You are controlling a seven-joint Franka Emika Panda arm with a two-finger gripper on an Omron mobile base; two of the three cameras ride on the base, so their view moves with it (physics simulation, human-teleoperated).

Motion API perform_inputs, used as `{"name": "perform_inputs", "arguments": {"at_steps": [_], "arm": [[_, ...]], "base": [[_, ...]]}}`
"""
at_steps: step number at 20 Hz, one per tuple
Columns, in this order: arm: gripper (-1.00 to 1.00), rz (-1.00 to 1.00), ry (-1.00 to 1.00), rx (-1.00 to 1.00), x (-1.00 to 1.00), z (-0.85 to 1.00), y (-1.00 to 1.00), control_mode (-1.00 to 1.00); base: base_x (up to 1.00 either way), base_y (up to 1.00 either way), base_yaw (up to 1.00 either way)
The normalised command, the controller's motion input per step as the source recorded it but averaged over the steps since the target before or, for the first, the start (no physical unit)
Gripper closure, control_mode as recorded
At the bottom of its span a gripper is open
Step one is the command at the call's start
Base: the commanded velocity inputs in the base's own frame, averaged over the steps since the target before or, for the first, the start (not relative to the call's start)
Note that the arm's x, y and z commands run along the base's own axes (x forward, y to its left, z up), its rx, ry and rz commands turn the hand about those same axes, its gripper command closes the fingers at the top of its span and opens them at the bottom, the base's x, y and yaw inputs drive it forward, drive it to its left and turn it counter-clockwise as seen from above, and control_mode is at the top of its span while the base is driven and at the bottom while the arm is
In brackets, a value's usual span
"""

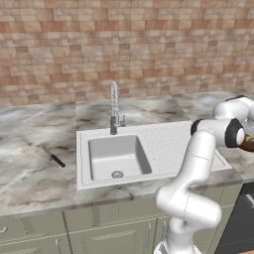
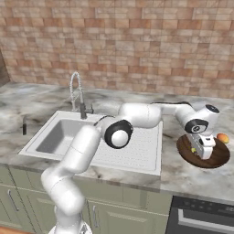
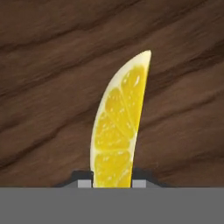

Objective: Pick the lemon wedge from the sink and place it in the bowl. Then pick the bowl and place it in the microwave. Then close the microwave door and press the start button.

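Note:
My gripper (image 3: 112,181) is shut on the lemon wedge (image 3: 116,127), a bright yellow slice standing between the two fingertips. Right behind the wedge is the dark brown wood grain of the bowl (image 3: 48,78). From the right base view, the hand points down into the bowl (image 2: 184,149) on the counter right of the sink (image 2: 55,137), with my gripper (image 2: 204,156) low inside it and a speck of yellow lemon wedge (image 2: 194,150) beside the fingers. The white sink (image 1: 124,154) has nothing in its basin. The microwave and its door are out of view.
A small orange fruit (image 2: 222,138) lies just beyond the bowl's right rim. A dark-handled knife (image 1: 53,156) rests on the marble counter left of the sink. The chrome spring faucet (image 1: 114,106) rises behind the basin. A black appliance front (image 2: 201,215) sits below the counter.

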Motion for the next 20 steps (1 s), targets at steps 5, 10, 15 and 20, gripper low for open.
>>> {"name": "perform_inputs", "arguments": {"at_steps": [5, 10, 15, 20], "arm": [[1.00, 0.00, -0.01, -0.03, 0.18, -0.74, 0.03, -1.00], [-1.00, 0.00, -0.04, 0.00, 0.07, -0.08, -0.01, -1.00], [-1.00, 0.00, 0.00, 0.00, 0.08, 0.02, 0.02, -1.00], [-1.00, 0.02, 0.00, -0.13, -0.04, 0.24, 0.42, -1.00]], "base": [[0.00, 0.00, 0.00], [0.00, 0.00, 0.00], [0.00, 0.00, 0.00], [0.00, 0.00, 0.00]]}}
